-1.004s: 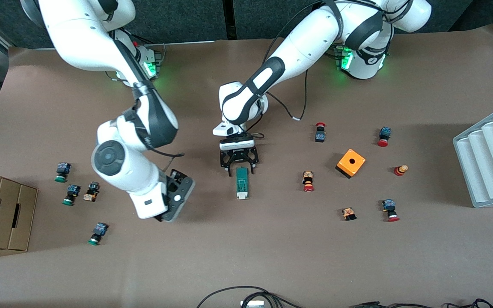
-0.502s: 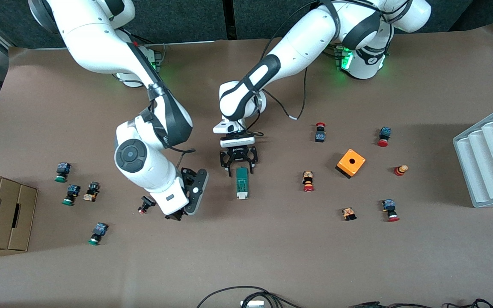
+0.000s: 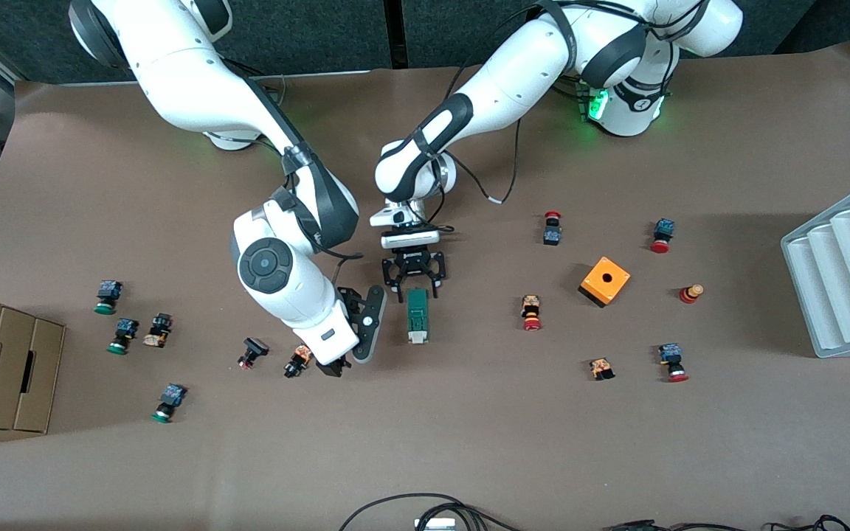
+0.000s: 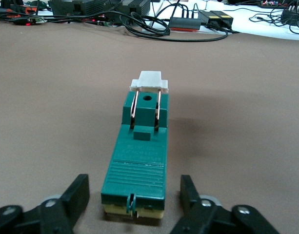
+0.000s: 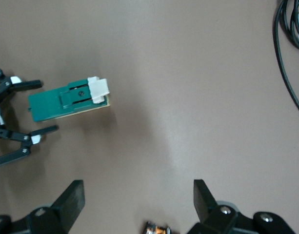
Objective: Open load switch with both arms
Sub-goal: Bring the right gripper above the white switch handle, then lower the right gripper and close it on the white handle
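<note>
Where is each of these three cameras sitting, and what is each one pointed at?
Front view: high across the table, facing both arms' bases; shows both whole arms and the load switch between scattered push buttons.
Left wrist view: on the left arm's wrist, looking low along the load switch; the left gripper straddles its near end, fingers apart.
Right wrist view: on the right arm's wrist, looking down at the table; the right gripper is open over a push button.
Shared: both wrist views show the load switch; the right one also catches the left gripper.

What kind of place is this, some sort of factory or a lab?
Probably a robotics lab bench rather than a factory: two white arms work over a paper-covered table strewn with push buttons, a green load switch and loose cables at its edge.
</note>
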`<state>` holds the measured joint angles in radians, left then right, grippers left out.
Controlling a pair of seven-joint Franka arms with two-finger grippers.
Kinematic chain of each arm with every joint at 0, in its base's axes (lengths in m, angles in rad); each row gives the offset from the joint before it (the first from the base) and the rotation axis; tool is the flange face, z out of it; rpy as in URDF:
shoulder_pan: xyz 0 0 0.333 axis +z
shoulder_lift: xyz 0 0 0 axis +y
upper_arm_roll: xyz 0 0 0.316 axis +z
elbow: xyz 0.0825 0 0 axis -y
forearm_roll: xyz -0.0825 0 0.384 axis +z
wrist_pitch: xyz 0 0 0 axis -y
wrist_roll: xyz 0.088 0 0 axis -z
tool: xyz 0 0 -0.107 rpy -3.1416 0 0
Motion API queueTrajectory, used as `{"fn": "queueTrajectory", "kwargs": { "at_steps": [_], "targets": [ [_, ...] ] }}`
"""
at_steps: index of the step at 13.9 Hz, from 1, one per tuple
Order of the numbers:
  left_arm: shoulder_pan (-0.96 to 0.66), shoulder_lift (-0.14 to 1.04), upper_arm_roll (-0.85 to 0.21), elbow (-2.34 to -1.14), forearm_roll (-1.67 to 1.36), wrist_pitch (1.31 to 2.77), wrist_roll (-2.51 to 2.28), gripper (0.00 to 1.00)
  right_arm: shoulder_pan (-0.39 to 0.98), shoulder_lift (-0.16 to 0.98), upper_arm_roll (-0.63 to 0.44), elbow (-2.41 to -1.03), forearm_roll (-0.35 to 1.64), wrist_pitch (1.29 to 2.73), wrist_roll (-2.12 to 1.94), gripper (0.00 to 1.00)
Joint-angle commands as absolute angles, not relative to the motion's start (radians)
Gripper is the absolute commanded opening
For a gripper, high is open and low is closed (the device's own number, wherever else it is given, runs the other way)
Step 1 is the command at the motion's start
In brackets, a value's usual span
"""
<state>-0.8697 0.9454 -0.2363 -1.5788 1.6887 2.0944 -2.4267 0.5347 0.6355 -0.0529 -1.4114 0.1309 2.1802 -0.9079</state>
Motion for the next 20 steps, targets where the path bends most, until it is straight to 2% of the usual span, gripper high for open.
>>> {"fn": "queueTrajectory", "kwargs": {
  "at_steps": [1, 10, 20],
  "targets": [
    [-0.885, 0.968, -0.229, -1.575, 1.753, 2.079, -2.480, 0.75, 0.551, 0.679, -0.064, -1.364, 0.124, 2.221, -0.917, 0.99],
    [-0.923, 1.000, -0.229, -1.578, 1.804, 2.017, -2.563, 0.68, 0.598, 0.745, -0.066, -1.364, 0.124, 2.344, -0.914, 0.99],
    [-0.940, 1.034, -0.229, -1.585, 1.845, 1.973, -2.585, 0.68, 0.647, 0.805, -0.064, -1.364, 0.127, 2.391, -0.902, 0.99]
  ]
}}
